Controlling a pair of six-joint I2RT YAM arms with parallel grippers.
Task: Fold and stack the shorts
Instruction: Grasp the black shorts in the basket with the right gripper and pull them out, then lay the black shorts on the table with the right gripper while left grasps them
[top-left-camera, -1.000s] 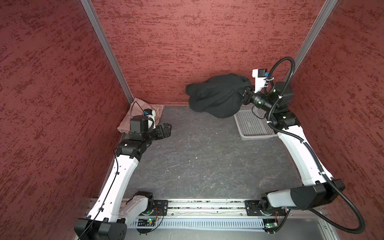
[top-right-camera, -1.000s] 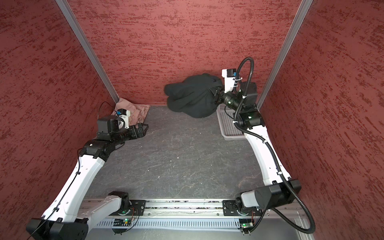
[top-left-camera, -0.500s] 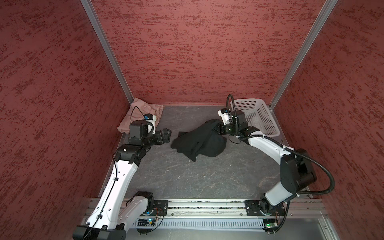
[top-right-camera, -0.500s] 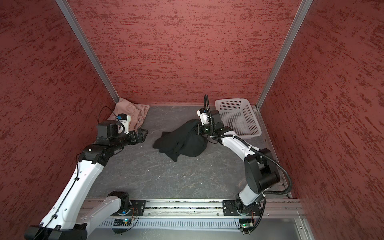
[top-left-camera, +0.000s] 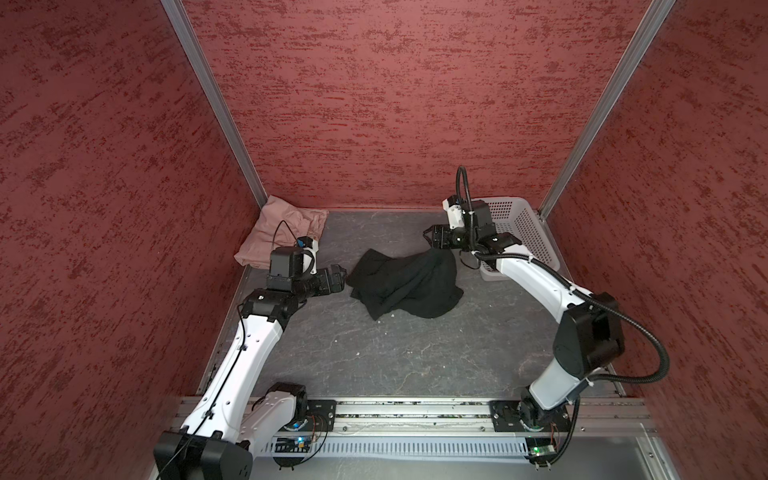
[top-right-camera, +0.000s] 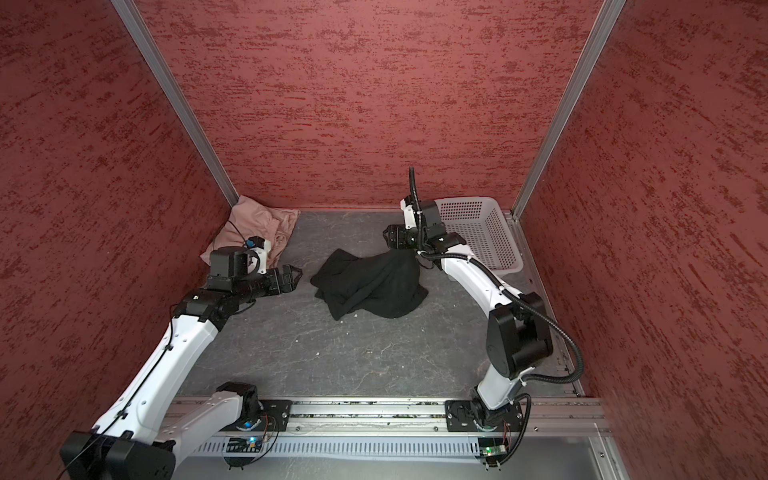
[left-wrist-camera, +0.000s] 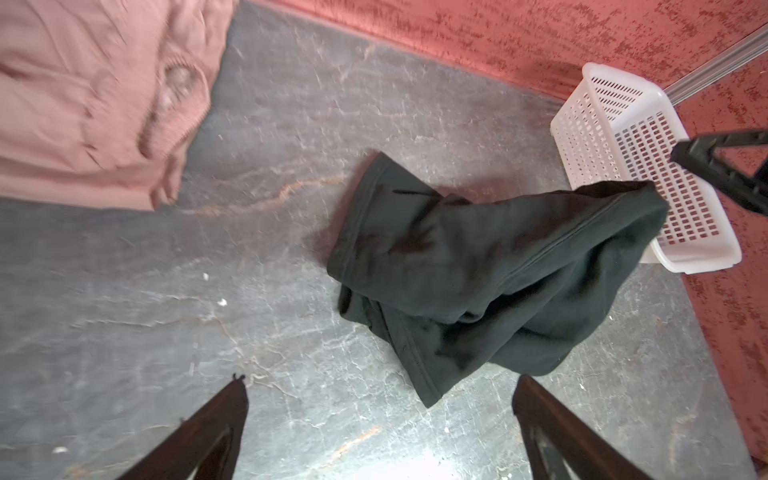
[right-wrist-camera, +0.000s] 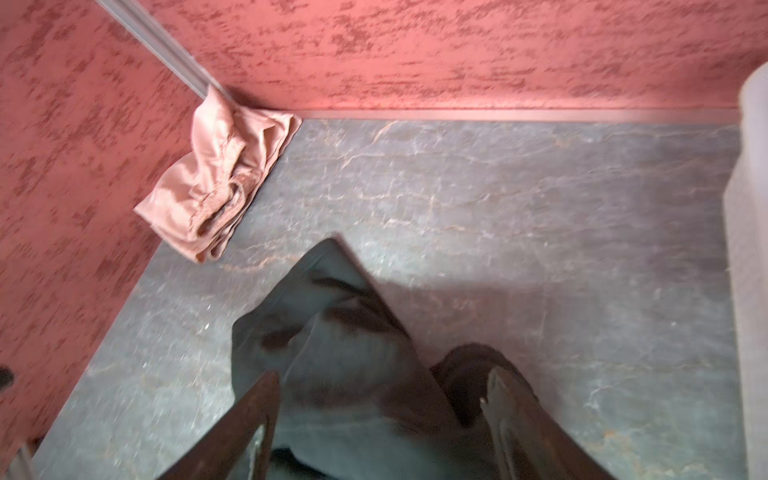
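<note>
The black shorts (top-left-camera: 405, 282) (top-right-camera: 370, 282) lie crumpled on the middle of the grey table. My right gripper (top-left-camera: 430, 241) (top-right-camera: 388, 239) hovers over their far right edge, open. In the right wrist view its jaws stand wide apart (right-wrist-camera: 380, 386) with the black shorts (right-wrist-camera: 332, 353) below them, not pinched. My left gripper (top-left-camera: 340, 278) (top-right-camera: 295, 276) is open just left of the black shorts (left-wrist-camera: 478, 266), holding nothing (left-wrist-camera: 378, 382). The pink shorts (top-left-camera: 282, 232) (top-right-camera: 253, 228) (left-wrist-camera: 83, 104) (right-wrist-camera: 216, 178) lie bunched in the far left corner.
A white perforated basket (top-left-camera: 528, 232) (top-right-camera: 482, 232) (left-wrist-camera: 623, 137) stands at the far right against the back wall, right behind my right arm. Red walls close in the table on three sides. A metal rail (top-left-camera: 415, 411) runs along the front edge.
My right arm swung the black shorts from above the basket down onto the middle of the table, then opened and let them go. The left arm barely moved.
</note>
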